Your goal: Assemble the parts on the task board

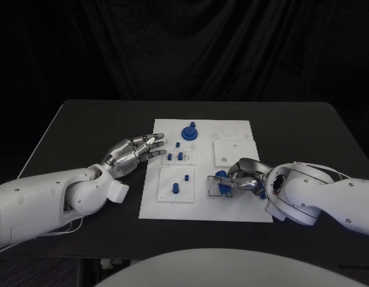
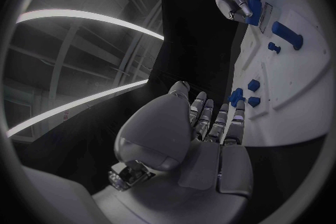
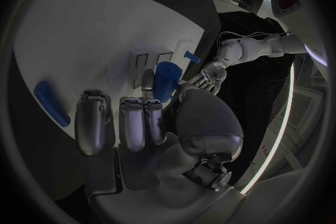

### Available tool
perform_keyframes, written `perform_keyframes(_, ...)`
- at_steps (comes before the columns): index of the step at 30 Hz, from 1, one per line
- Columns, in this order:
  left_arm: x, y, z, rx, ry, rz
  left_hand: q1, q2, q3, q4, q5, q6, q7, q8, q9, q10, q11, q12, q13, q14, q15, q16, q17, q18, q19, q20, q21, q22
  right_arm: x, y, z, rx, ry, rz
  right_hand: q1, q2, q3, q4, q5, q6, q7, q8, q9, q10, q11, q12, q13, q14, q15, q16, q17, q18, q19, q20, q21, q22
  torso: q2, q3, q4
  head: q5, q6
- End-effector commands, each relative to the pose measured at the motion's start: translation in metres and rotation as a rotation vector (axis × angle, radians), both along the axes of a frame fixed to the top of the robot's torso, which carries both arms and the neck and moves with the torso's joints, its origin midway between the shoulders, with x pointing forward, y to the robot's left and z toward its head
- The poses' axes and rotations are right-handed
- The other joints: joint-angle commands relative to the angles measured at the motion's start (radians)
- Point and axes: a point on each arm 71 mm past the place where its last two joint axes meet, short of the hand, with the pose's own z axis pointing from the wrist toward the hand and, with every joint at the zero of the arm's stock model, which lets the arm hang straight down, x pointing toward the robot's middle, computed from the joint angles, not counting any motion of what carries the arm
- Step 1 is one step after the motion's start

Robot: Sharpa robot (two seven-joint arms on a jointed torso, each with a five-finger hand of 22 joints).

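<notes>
The black table (image 1: 81,125) carries the white task board (image 1: 236,209) at its middle. The left hand (image 1: 135,154) is held at the board's left edge, fingers spread and holding nothing. The right hand (image 1: 243,177) is positioned over the board's right half; a blue cylindrical part (image 3: 167,80) is pinched between its fingers. Further blue parts (image 1: 189,130) stand on the board.

I find no readable text, label, brand, number or sign anywhere. The task board (image 1: 236,209) under my hands carries only faint outlines, and its blue parts (image 1: 189,130) are plain, with no writing I can make out.
</notes>
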Motion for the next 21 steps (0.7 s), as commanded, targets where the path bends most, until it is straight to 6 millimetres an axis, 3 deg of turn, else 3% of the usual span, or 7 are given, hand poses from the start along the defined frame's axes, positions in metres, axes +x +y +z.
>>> perform_keyframes(1,-0.0003,-0.0019,0.0004,-0.016,-0.001,-0.007,0.008,-0.002,0.004,0.000,0.003,0.007,0.002,0.004,0.002,0.003,0.005,0.004,0.002,0.007,-0.001,0.004,0.001,-0.016,0.009,0.000,0.005,0.002,-0.0004,0.0018,0.0004,0.006,0.007,0.015,-0.013,0.002,-0.009,-0.003,-0.016,0.006,0.002,-0.007,-0.002,0.100,0.005,0.003,0.263,0.109,0.002,0.003,0.263,-0.010,0.039,0.004,-0.010,0.214,0.000,0.0003,-0.0005,0.001,0.000)
perform_keyframes(3,0.0000,-0.0024,0.0002,-0.017,-0.001,-0.008,0.008,-0.002,0.004,0.000,0.003,0.007,0.002,0.004,0.002,0.003,0.005,0.004,0.002,0.007,-0.001,0.004,0.001,-0.016,0.009,0.000,0.005,0.002,-0.0006,0.0023,0.0002,0.004,0.010,0.019,-0.014,0.002,-0.011,-0.003,-0.020,0.005,0.002,-0.008,-0.002,0.100,0.006,0.003,0.263,0.109,0.002,0.003,0.263,-0.009,0.038,0.004,-0.011,0.213,0.000,0.0005,0.0004,0.000,0.000)
perform_keyframes(9,0.0003,-0.0038,-0.0004,-0.018,0.000,-0.012,0.009,-0.001,0.005,0.000,0.004,0.007,0.003,0.004,0.001,0.004,0.005,0.005,0.002,0.007,-0.001,0.004,0.001,-0.016,0.009,0.000,0.005,0.001,-0.0010,0.0032,-0.0005,-0.001,0.019,0.026,-0.064,0.012,-0.057,-0.002,-0.124,0.006,0.006,-0.017,-0.006,0.100,0.009,0.003,0.263,0.109,0.005,0.003,0.263,-0.008,0.036,0.006,-0.016,0.212,-0.001,-0.0006,0.0007,0.000,0.000)
perform_keyframes(15,0.0004,-0.0039,-0.0009,-0.018,0.002,-0.013,0.009,-0.001,0.005,0.000,0.004,0.007,0.003,0.004,0.001,0.004,0.005,0.005,0.002,0.007,-0.001,0.004,0.001,-0.016,0.009,0.000,0.005,0.001,-0.0010,0.0032,-0.0009,-0.002,0.022,0.031,-0.074,0.011,-0.081,-0.002,-0.162,0.006,0.007,-0.020,-0.006,0.100,0.010,0.003,0.263,0.108,0.006,0.000,0.261,-0.007,0.034,0.008,-0.020,0.210,-0.001,-0.0007,-0.0001,0.002,0.000)
perform_keyframes(18,0.0003,-0.0039,-0.0012,-0.017,0.003,-0.014,0.009,-0.001,0.007,0.000,0.004,0.006,0.003,0.004,0.001,0.003,0.005,0.004,0.001,0.007,-0.001,0.003,0.001,-0.016,0.009,-0.001,0.005,-0.001,-0.0004,0.0029,-0.0005,0.003,0.015,0.028,-0.129,0.024,-0.119,0.000,-0.206,0.007,0.008,-0.024,-0.008,0.100,0.012,0.003,0.263,0.108,0.007,-0.001,0.259,-0.006,0.031,0.009,-0.026,0.209,-0.001,-0.0004,-0.0005,0.002,0.000)
perform_keyframes(21,0.0002,-0.0039,-0.0014,-0.017,0.004,-0.014,0.009,-0.001,0.007,0.000,0.004,0.006,0.003,0.004,0.001,0.003,0.005,0.004,0.001,0.007,-0.001,0.003,0.001,-0.016,0.009,-0.001,0.005,-0.001,0.0001,0.0027,0.0001,0.009,0.006,0.024,-0.174,0.034,-0.166,0.001,-0.223,0.009,0.009,-0.026,-0.009,0.100,0.012,0.003,0.263,0.107,0.008,-0.001,0.258,-0.006,0.031,0.010,-0.027,0.208,-0.001,-0.0001,-0.0003,0.001,0.000)
